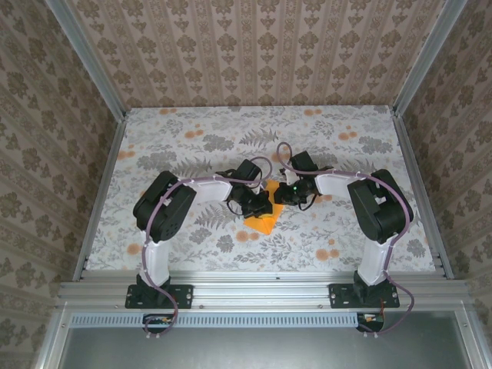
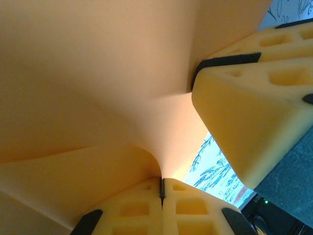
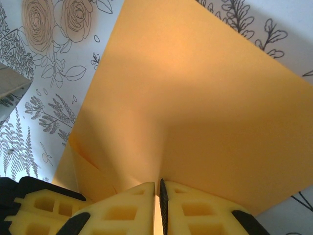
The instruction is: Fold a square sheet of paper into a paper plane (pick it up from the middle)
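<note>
Orange, plain and bent along soft folds, one sheet (image 1: 264, 221) sits over the middle of the table (image 1: 192, 138), between two grippers. The left gripper (image 2: 162, 185) has its fingers closed tight, pinching the sheet; the right gripper has its fingers slightly open.

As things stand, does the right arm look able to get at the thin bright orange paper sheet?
Yes, evidently: the right hand is right at the thin bright orange paper sheet, with the left hand pinching it; nothing intervenes.
</note>
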Robot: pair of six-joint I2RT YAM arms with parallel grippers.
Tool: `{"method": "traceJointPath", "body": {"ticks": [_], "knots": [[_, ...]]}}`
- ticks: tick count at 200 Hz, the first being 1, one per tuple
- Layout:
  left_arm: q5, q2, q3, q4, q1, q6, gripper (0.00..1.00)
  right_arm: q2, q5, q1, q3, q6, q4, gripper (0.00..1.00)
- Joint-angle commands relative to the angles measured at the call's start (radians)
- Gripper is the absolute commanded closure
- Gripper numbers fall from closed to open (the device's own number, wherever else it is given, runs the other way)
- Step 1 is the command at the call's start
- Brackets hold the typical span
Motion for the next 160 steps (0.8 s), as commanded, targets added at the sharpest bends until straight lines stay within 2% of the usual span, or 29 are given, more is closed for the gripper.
{"method": "traceJointPath", "body": {"ticks": [1,160], "knots": [[0.013,0.026,0.018,0.007,-0.006,0.008,0.96,0.032,-0.009,0.012,0.008,-0.011,-0.031,0.84],[0.018,0.03,0.032,-0.011,-0.009,0.038,0.96,0.041,-0.011,0.011,0.016,-0.015,-0.04,0.84]]}}
